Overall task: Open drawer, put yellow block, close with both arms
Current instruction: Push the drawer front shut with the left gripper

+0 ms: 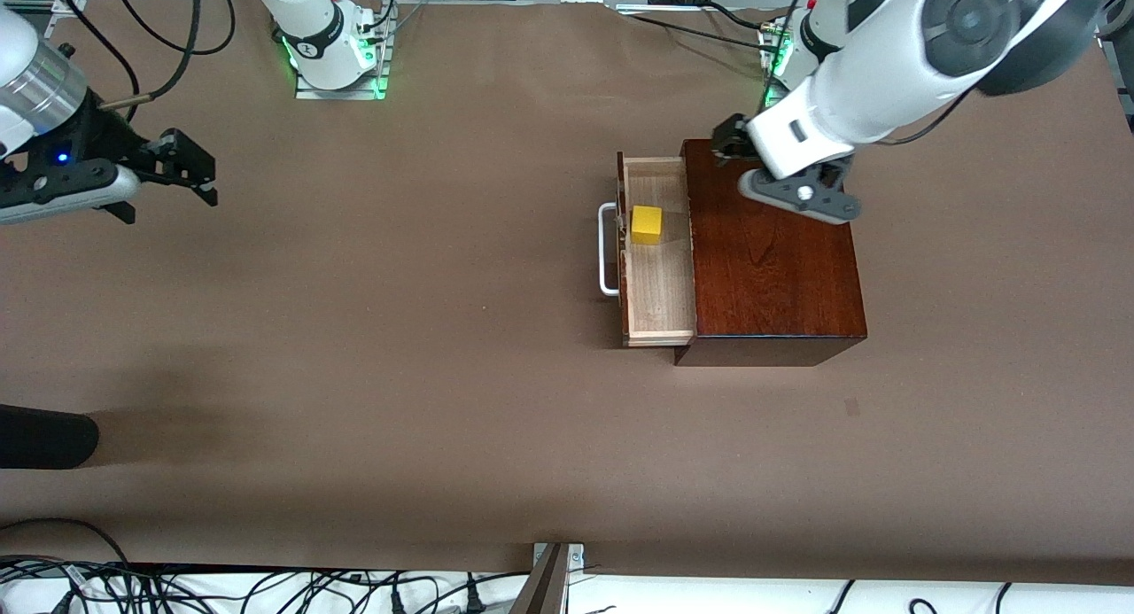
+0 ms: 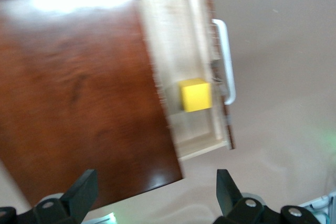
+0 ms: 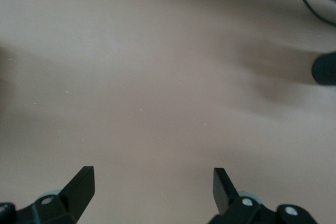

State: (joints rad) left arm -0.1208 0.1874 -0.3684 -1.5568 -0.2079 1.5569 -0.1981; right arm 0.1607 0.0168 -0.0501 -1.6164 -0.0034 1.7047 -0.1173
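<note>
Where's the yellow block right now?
The yellow block sits inside the open drawer, close to the white handle, toward the left arm's end of the table.

Brown paper (image 1: 399, 375) is covering the whole table (creased along its upper edge), while black cables (image 1: 266, 587) are lying tangled on the white surface (image 1: 709, 596) beneath its lower edge.

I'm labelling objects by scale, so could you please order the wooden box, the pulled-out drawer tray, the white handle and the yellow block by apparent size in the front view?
1. wooden box
2. drawer tray, the part that shows
3. white handle: long but thin
4. yellow block: shorter but fuller than the handle, so these last two are close
</note>
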